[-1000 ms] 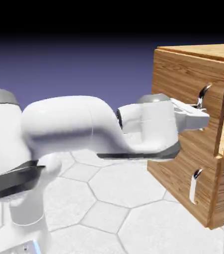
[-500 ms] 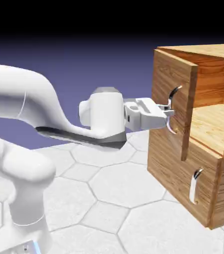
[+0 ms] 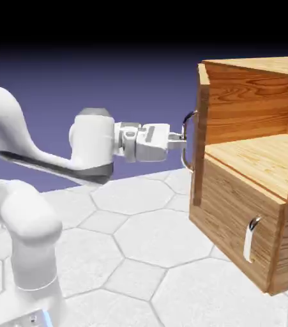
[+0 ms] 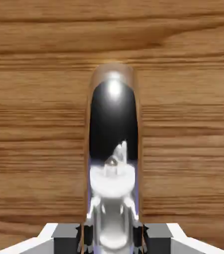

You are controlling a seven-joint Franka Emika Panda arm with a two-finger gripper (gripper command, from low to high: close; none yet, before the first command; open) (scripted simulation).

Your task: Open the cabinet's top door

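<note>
The cabinet (image 3: 235, 211) of orange-brown wood stands at the right of the exterior view. Its top door (image 3: 201, 128) is swung wide out and shows edge-on, leaving the upper compartment (image 3: 261, 156) bare. My gripper (image 3: 179, 139) reaches in from the left and is shut on the door's curved silver handle (image 3: 186, 137). In the hand view the handle (image 4: 113, 144) fills the middle, large and shiny, against the door's wood grain (image 4: 34, 124). My gripper (image 4: 112, 233) sits at the bottom edge with its grey fingertips (image 4: 66, 233) close on either side of the bar.
Below the open compartment, the shorter lower panel (image 3: 229, 217) is closed, with its small silver handle (image 3: 251, 237). The white arm (image 3: 37, 153) stretches across the left. The table (image 3: 152, 255) has a pale hexagon pattern.
The arm has pulled back to the left with the handle in its grip. The top door has swung from nearly closed to wide open, exposing the inside.
</note>
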